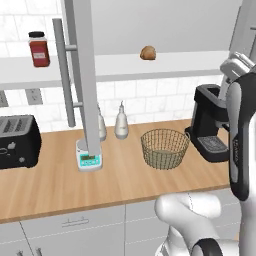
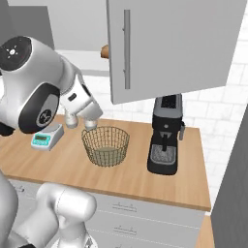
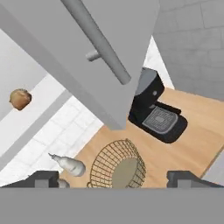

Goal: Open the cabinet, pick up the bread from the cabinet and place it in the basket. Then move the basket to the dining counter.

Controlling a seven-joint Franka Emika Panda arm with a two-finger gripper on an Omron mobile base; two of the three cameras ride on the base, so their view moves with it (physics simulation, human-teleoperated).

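Bread (image 1: pixel 148 52) on the pale shelf (image 1: pixel 165 64) of the open cabinet, a small golden-brown roll sitting alone toward the shelf's right half; in the hand view it lies at far left (image 3: pixel 19 99). Cabinet doors swung out: one door (image 1: pixel 84 75) seen edge-on in the left base view with its long bar handle (image 1: pixel 64 72), the other door (image 2: pixel 172 48) facing the right base camera, handle (image 2: pixel 127 49) vertical. Black-lidded red jar (image 1: pixel 39 49) at the shelf's left end, well apart from the roll.

Basket (image 1: pixel 164 148) stands upright on the wood worktop (image 1: pixel 125 185) below the shelf, tan wire mesh, nothing in it that I can see. Coffee machine (image 1: pixel 212 122) just beside it to the right. Two pale bottles (image 1: pixel 121 121) against the tiled wall behind and left of the basket. Digital scale (image 1: pixel 89 156) further left, partly behind the door edge; black toaster (image 1: pixel 17 141) at far left.

Gripper (image 3: pixel 118 179): two dark fingertips (image 3: pixel 43 178) at the bottom corners of the hand view, spread wide with nothing between them. It looks down past the door handle onto basket and coffee machine. White arm (image 2: pixel 46 87) bends high over the worktop's left part in the right base view.
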